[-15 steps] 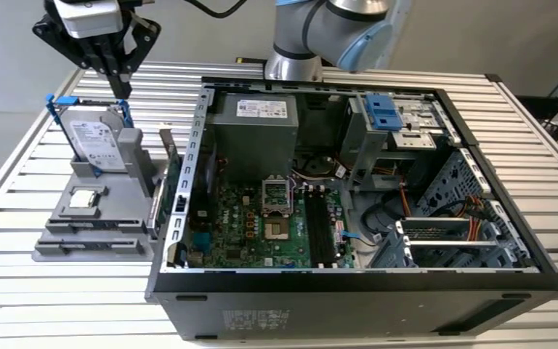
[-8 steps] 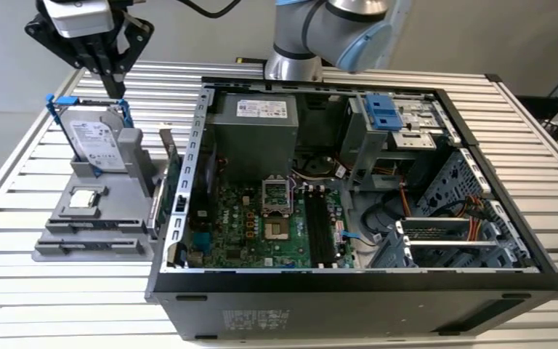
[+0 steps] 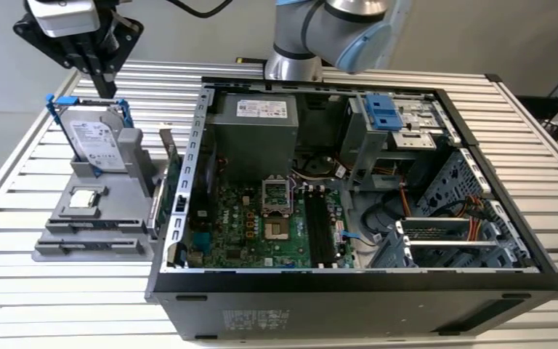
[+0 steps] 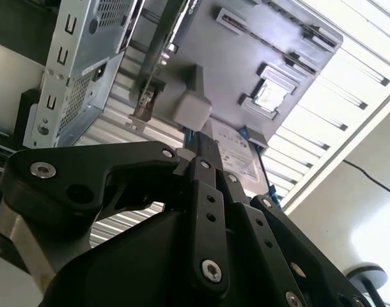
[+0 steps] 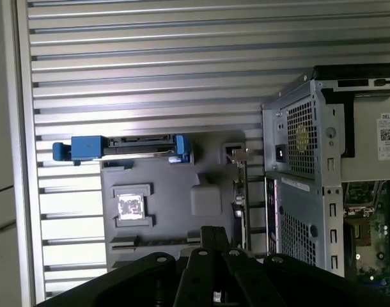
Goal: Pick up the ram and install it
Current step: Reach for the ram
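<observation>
Exterior view suggests the approach step: the end effector (image 3: pixel 107 89), clenched and empty, hovers above the grey holder (image 3: pixel 85 247), whose edge nearest the computer case (image 3: pixel 357 283) carries an expansion card upright; grasping the ram (image 3: pixel 174 200) calls for an opened grip squared to it.

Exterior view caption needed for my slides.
Gripper above the blue-framed hard drive in the gray holder, beside open case.

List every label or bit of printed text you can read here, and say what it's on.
No text can be quoted.
hard drive label: print too small to read.
power supply label: print too small to read.
case sticker: blurred, unreadable.
</observation>
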Robot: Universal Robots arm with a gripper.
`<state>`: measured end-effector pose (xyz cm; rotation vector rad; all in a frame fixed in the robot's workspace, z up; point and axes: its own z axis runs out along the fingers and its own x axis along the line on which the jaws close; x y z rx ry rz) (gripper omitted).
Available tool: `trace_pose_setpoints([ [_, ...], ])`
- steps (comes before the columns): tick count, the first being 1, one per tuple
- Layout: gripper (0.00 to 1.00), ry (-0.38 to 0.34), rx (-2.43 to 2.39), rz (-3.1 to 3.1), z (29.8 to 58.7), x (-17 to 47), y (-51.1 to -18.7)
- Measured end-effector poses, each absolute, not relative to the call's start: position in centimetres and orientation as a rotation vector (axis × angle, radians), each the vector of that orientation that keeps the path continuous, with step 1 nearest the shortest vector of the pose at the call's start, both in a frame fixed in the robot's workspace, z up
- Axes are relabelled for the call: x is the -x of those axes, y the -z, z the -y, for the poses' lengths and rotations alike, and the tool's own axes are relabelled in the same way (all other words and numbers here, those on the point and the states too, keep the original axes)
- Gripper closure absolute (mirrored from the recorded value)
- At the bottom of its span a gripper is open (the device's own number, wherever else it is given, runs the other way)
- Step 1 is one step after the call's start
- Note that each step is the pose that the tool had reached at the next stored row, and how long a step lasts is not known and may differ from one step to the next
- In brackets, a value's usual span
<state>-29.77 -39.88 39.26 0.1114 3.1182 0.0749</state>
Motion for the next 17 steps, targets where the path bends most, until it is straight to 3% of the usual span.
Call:
trace_pose_setpoints([
  [17,1.00,-0.075,-0.111,-3.118,39.9,32.0,-39.3],
])
